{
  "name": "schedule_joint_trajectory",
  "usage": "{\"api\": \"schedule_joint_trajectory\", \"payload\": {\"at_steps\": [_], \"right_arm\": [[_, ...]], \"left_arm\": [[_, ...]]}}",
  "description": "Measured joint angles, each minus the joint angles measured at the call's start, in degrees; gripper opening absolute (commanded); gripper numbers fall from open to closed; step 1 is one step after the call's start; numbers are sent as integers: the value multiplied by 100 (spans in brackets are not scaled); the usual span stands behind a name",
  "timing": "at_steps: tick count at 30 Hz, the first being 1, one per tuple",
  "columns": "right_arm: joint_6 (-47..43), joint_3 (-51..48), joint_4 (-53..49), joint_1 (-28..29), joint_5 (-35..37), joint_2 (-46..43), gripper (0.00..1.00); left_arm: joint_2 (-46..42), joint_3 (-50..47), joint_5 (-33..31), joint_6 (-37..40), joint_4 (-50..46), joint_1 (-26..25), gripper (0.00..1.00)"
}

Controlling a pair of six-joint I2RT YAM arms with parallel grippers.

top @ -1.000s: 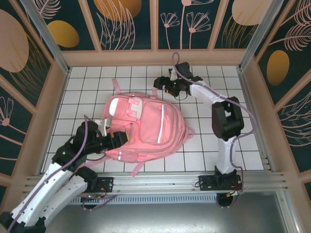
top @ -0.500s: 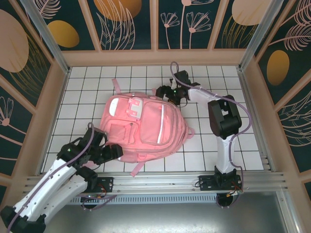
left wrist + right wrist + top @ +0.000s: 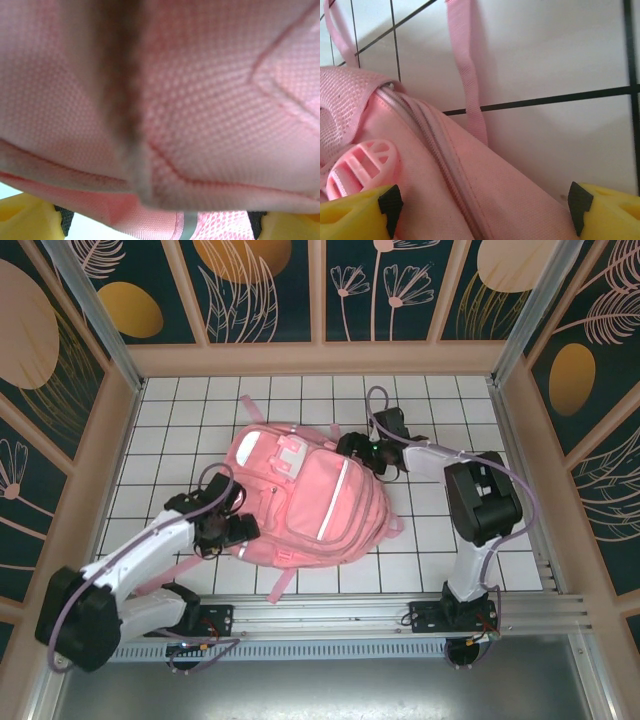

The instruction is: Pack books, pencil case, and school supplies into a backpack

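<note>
Both arms have closed in on the large soft pink backpack (image 3: 312,502), now turned; left gripper (image 3: 243,530) and right gripper (image 3: 351,446) stand spread, with fabric between the fingers.

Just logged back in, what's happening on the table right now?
Both arms are at the pink backpack, which lies front-up on the white tiled table. The left gripper is pushed up against its near left edge, jaws spread, with mesh fabric close in front. The right gripper is open at the far right edge, over a zipper.
</note>
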Motion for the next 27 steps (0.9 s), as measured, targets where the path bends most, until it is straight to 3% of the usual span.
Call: {"api": "schedule_joint_trajectory", "payload": {"at_steps": [8,14,20,24,27], "right_arm": [[358,-1021,452,-111,498,-717,87],[612,-1604,557,-66,863,-1095,87],[872,-2155,442,870,1169,-1770,88],[907,-2280,483,1775,798,-2013,88],[844,-2205,555,2059,487,-1952,88]], "left_arm": [[2144,1759,-269,623,389,448,89],[3464,3158,-251,1093,870,570,96],[4177,4284,55,1329,1530,612,99],[4658,5176,597,1460,2076,520,99],[5005,5816,758,1672,2328,337,98]]}}
